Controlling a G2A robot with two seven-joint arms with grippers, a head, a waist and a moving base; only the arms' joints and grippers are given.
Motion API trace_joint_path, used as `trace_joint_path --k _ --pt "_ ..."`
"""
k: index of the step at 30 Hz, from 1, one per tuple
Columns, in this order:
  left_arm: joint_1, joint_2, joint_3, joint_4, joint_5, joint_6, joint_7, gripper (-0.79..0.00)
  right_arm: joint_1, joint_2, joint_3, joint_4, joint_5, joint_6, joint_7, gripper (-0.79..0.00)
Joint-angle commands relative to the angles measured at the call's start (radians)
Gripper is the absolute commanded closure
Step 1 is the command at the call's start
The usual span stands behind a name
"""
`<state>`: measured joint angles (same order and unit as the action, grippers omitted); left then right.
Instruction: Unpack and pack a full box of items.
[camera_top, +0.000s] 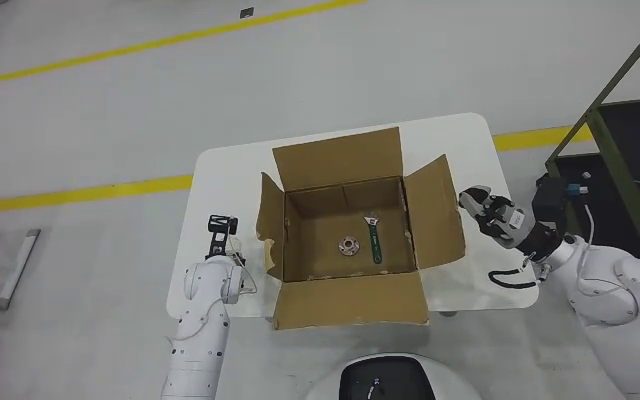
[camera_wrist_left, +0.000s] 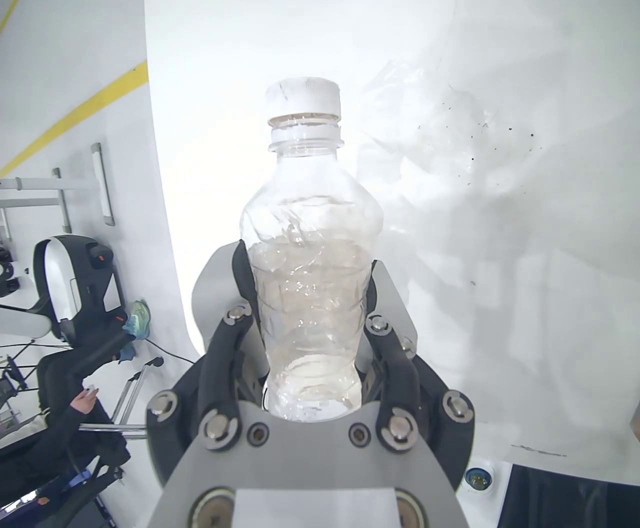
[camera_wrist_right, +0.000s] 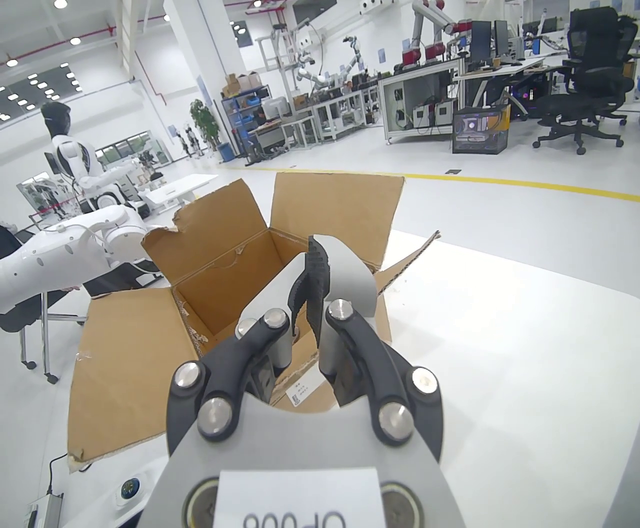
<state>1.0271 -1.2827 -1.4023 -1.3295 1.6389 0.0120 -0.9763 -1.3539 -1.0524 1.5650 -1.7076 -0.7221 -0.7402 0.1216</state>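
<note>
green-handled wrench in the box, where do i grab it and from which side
Grip the green-handled metal wrench mid-handle, coming straight down through the top of the open brown cardboard box. It lies flat on the box floor, so the walls block side approaches. Pinch across the narrow handle, clear of the small round metal part beside it.

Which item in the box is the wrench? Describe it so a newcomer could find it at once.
On the white table stands an open cardboard box, flaps spread. The wrench lies on its floor, right of centre in the top view. It is long and thin with a green handle and silver head, unlike the small round metal part beside it.
</note>
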Motion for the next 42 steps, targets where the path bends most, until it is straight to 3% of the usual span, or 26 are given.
trace_joint_path --k 1,4,5,6,7,20,32,35,42 --pt "-0.006 -0.002 0.006 0.018 -0.001 0.001 -0.004 0.000 0.004 0.000 -0.002 0.004 0.002 0.000 0.002 0.000" --pt "-0.016 -0.004 0.012 0.038 0.001 0.003 -0.002 0.000 0.011 0.000 -0.005 0.008 0.006 -0.001 0.006 0.000" --pt "-0.019 -0.004 0.014 0.043 0.001 0.000 -0.005 -0.040 0.013 0.000 -0.006 0.009 0.005 0.000 0.008 0.000" --pt "-0.022 -0.005 0.015 0.047 0.002 -0.001 -0.006 -0.453 0.014 0.000 -0.007 0.010 0.005 0.001 0.009 0.000" --pt "-0.025 -0.005 0.016 0.053 0.001 0.001 -0.013 -0.785 0.016 0.000 -0.008 0.011 0.005 0.001 0.009 0.000" --pt "-0.025 -0.007 0.016 0.021 0.013 0.006 -0.027 -0.785 0.048 0.002 -0.042 -0.032 0.017 -0.016 0.071 0.000" --pt "-0.018 -0.007 0.008 -0.004 -0.002 0.006 -0.026 -0.785 0.262 -0.015 -0.296 -0.054 0.005 0.114 0.405 0.000" --pt "-0.018 -0.007 0.008 -0.004 -0.002 0.006 -0.026 -0.785 0.319 -0.027 -0.365 0.000 -0.029 0.141 0.413 0.000" --pt "-0.004 -0.005 -0.016 -0.030 -0.015 0.011 0.010 -0.785 0.319 -0.027 -0.365 0.000 -0.029 0.141 0.413 0.000"
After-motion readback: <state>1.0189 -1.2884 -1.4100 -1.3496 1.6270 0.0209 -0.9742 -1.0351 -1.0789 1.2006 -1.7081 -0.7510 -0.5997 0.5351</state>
